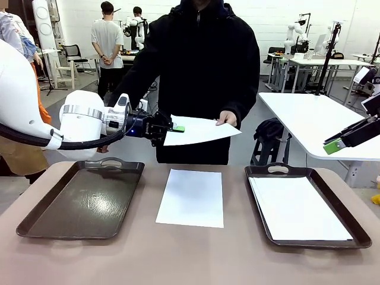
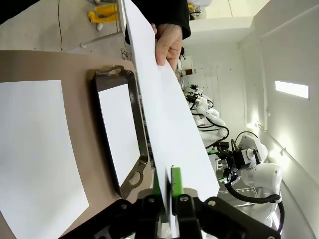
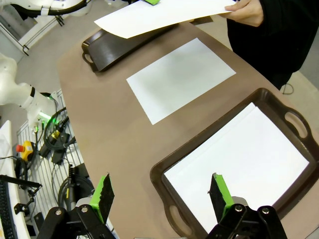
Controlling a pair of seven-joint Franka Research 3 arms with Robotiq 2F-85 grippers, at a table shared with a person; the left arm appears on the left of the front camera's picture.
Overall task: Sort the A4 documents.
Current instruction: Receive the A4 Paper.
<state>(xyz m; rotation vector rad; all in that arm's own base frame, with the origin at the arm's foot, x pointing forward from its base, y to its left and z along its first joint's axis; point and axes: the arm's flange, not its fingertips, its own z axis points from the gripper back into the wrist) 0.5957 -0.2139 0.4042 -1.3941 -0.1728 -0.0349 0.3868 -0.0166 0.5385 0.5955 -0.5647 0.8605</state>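
Note:
A person across the table holds out a white A4 document (image 1: 199,130) in one hand (image 1: 227,118). My left gripper (image 1: 173,128) is shut on the sheet's other edge, and its green pads (image 2: 175,185) pinch the paper (image 2: 164,109). A second A4 document (image 1: 191,198) lies flat on the table between the trays. More sheets (image 1: 300,208) lie in the right tray (image 1: 309,173). My right gripper (image 3: 160,194) hangs open and empty above that tray's near end (image 3: 164,172).
The dark tray on the left (image 1: 83,199) holds nothing. The person stands close at the far edge. A white table (image 1: 314,119) and a black bag stand behind on the right. Other people stand far back.

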